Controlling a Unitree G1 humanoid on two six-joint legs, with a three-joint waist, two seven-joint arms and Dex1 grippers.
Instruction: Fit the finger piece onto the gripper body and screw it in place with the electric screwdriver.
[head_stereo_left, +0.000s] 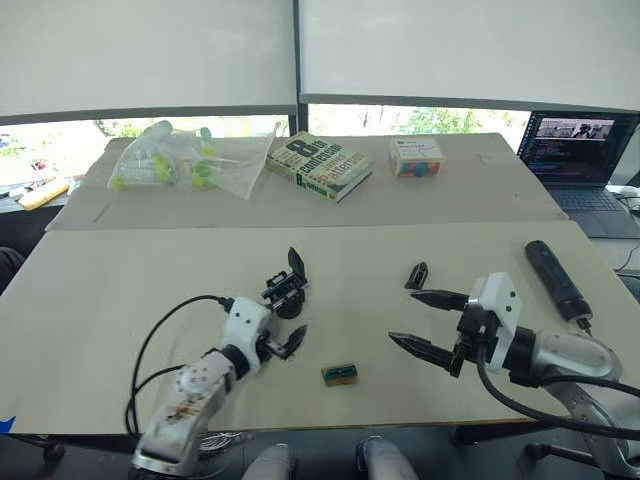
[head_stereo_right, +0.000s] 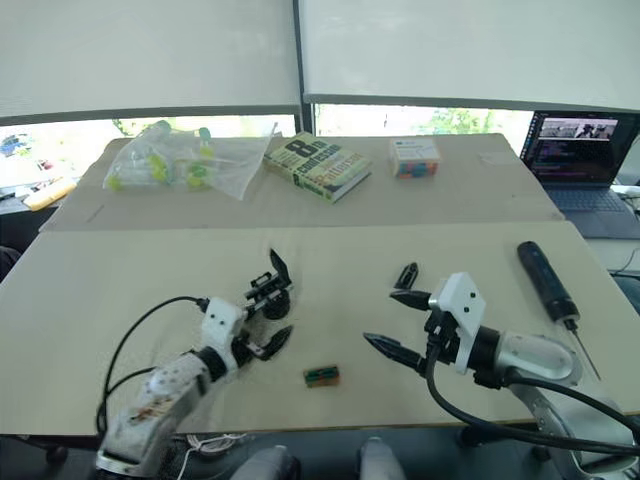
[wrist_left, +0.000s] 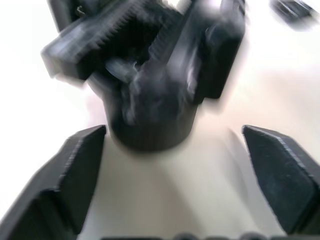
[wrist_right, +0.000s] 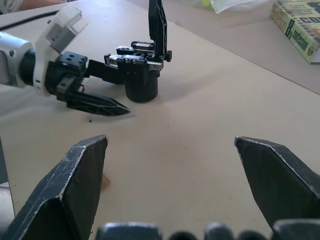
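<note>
Head view, nearest me: my left pincer (head_stereo_left: 278, 321) is low over the near table (head_stereo_left: 120, 270) and my right pincer higher, each with fingers spread and nothing between them.
Head view, between my pincers: a small tan-and-green block (head_stereo_left: 340, 374) lies on the table, nearer my left pincer than my right.
Head view, gripper body: the gripper body (head_stereo_left: 287, 287) stands just beyond my left pincer's upper finger, its single black finger pointing up.
Head view, finger piece: the finger piece (head_stereo_left: 417, 274) lies loose just beyond my right pincer's far finger, apart from it.
Head view, electric screwdriver: the electric screwdriver (head_stereo_right: 547, 280) lies outboard of my right pincer, bit end toward me.
Head view, far table: a bag of green-capped tubes (head_stereo_left: 180, 160), a book (head_stereo_left: 319, 165), a small box (head_stereo_left: 416, 156); a laptop (head_stereo_left: 580, 150) sits far to my right.
Left wrist view: the gripper body fills the space ahead of my spread fingers (wrist_left: 70, 175), close, though I cannot tell if they touch it.
Right wrist view: my fingers (wrist_right: 75, 185) are wide apart over bare table; ahead stands the gripper body with my left pincer beside it.
</note>
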